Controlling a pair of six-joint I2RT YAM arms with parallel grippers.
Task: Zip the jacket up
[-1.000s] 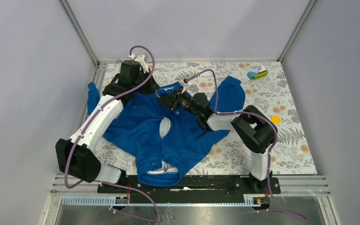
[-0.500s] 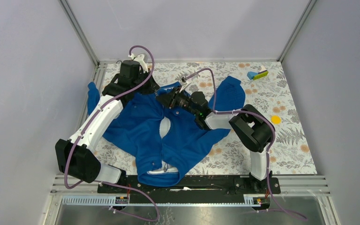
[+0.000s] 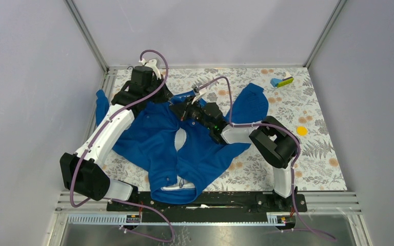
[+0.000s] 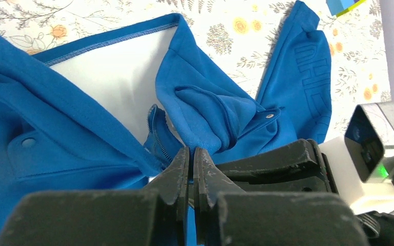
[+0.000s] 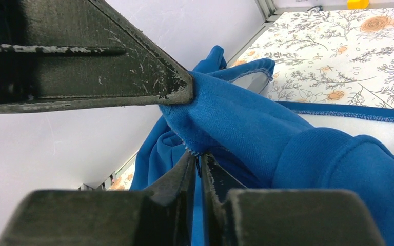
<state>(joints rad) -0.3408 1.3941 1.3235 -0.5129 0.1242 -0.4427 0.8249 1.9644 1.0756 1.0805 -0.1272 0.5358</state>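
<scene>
The left gripper [image 4: 191, 154] and right gripper [image 5: 200, 160] both pinch the far hem of the jacket [image 3: 154, 141] sprawled open on the table [image 3: 313, 154], and so thin a bite might slip off the zipper edge [image 4: 153, 128].

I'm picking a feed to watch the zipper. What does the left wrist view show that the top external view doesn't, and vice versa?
Only left wrist: the zipper teeth and the left gripper, jaws shut on a fold of the jacket. Only top external: the left arm and right arm whole, the jacket's open front down to the collar, and a yellow disc. Both: the blue jacket, the floral table cover and the right arm's wrist camera.
</scene>
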